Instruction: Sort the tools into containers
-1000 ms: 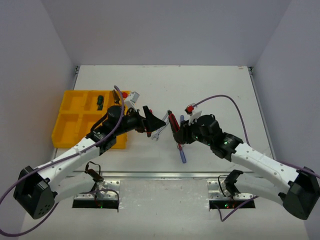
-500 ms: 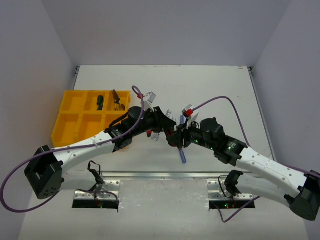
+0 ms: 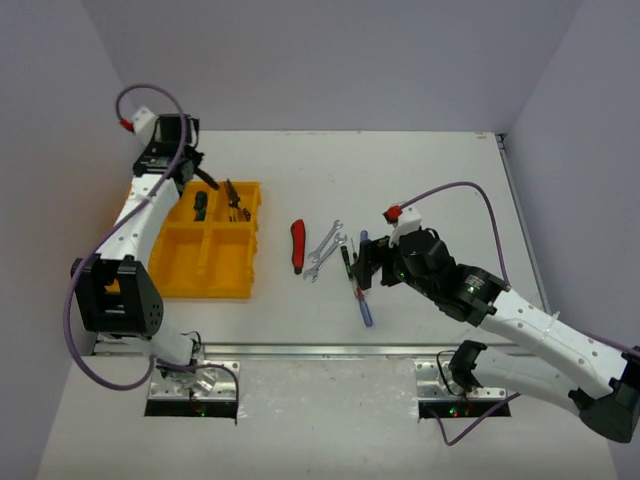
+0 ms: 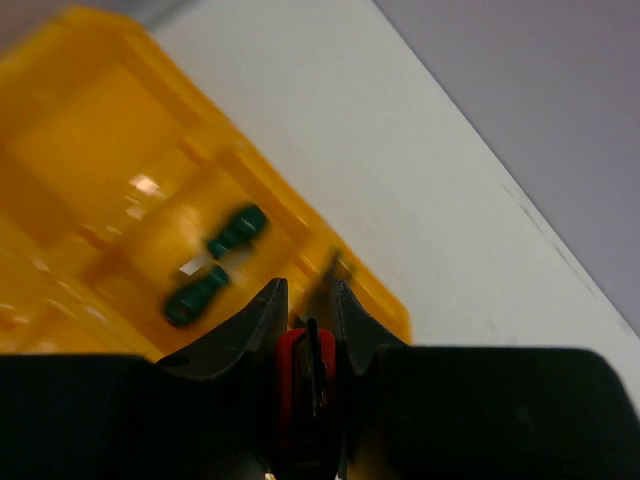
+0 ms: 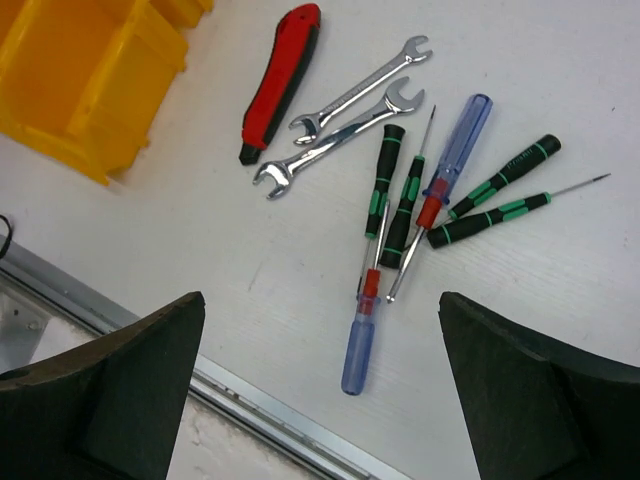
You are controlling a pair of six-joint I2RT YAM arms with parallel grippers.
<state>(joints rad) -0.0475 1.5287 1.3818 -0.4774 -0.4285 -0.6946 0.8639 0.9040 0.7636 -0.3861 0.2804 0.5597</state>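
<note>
On the desk (image 3: pixel 420 170), the yellow tray (image 4: pixel 90 170) lies under and ahead of the left fingers (image 4: pixel 265 315). These are pinched nearly together on a red-and-black tool (image 4: pixel 298 365). A green-gripped tool (image 4: pixel 238 228) sits in the compartment just beyond their tips. The right fingers (image 5: pixel 125 385) stand wide apart and hold nothing. Below and between them lie the red-handled knife (image 5: pixel 282 80), two wrenches (image 5: pixel 360 86) and the screwdrivers (image 5: pixel 382 185).

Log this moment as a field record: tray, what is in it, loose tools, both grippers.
tray: yellow organizer tray, left side of the table
in tray: pliers in the back-right compartment; green-handled tool in the compartment left of it
loose on table: red-handled knife, two wrenches, blue-handled screwdrivers, green-handled screwdrivers
left gripper: over the tray, closed on a red-and-black tool
right gripper: open, empty, above the loose tools
</note>
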